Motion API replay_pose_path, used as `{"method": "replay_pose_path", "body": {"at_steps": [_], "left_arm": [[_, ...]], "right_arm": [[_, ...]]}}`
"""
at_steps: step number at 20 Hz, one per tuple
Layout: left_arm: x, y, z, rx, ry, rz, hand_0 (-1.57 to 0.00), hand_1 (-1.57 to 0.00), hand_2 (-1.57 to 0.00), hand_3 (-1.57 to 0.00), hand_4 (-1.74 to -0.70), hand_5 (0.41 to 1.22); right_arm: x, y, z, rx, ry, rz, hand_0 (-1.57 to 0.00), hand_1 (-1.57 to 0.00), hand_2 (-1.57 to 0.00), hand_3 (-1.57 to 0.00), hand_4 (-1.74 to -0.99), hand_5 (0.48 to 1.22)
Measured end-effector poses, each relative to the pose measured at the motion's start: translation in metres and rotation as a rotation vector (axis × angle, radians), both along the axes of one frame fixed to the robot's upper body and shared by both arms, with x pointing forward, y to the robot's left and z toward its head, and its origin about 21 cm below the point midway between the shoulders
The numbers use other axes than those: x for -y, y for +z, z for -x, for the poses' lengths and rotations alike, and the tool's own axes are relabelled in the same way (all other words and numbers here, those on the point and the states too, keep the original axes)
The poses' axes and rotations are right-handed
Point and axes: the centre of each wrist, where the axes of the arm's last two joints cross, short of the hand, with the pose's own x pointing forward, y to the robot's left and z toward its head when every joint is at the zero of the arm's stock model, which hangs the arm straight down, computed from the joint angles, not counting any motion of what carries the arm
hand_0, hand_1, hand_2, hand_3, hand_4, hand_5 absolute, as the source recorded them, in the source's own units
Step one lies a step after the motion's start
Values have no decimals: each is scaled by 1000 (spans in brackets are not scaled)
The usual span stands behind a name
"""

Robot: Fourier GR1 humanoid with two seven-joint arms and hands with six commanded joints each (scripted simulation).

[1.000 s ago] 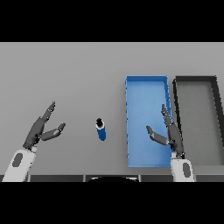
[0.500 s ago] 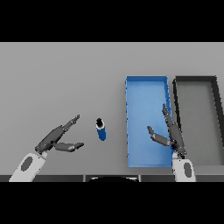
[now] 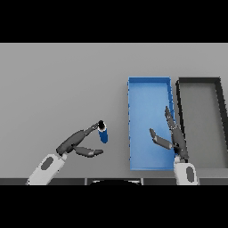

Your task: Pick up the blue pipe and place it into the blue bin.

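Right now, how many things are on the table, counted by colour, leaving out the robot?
Blue: 2, the blue pipe and the blue bin
Black or dark grey: 1, the dark bin to the right of the blue one
Total: 3

Left hand (image 3: pixel 75 143) at seven o'clock, straight fingertips touching blue pipe (image 3: pixel 103 132); right hand (image 3: pixel 171 136) spread over blue bin (image 3: pixel 148 84), four o'clock
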Motion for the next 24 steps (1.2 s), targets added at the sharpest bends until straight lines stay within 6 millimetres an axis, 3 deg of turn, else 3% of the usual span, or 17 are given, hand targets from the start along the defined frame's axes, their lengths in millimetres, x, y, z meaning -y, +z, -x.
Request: {"method": "replay_pose_path", "body": {"at_steps": [7,10,12,14,17,20,24], "left_arm": [[33,-17,-16,8,-29,11,1,1,1,1,-1075,445],[49,-21,-26,4,-39,74,1,1,-19,-18,-1109,507],[53,-26,-28,-4,-37,135,-17,-160,-290,-255,-1208,607],[62,-28,-26,-37,-19,209,-443,-592,-699,-721,-1345,828],[68,-28,-29,-40,24,232,-993,-1070,-1124,-1102,-1532,1020],[72,-31,-22,2,8,254,-1275,-1314,-1342,-1265,-1629,1118],[78,-27,-17,65,2,267,-1450,-1466,-1477,-1386,-1690,1179]], "right_arm": [[2,-2,5,3,-2,-4,1,1,1,1,-1267,598],[1,-3,2,-9,-4,-9,1,1,1,1,-1267,600],[4,-3,1,1,-5,-6,1,1,1,1,-1261,600],[7,-2,1,12,-1,-8,1,1,1,1,-1259,602],[3,-2,1,8,6,-6,1,1,1,1,-1262,611],[2,-3,-2,3,6,-7,1,1,1,1,-1258,615],[2,-3,-2,4,5,7,1,1,1,1,-1245,621]]}}
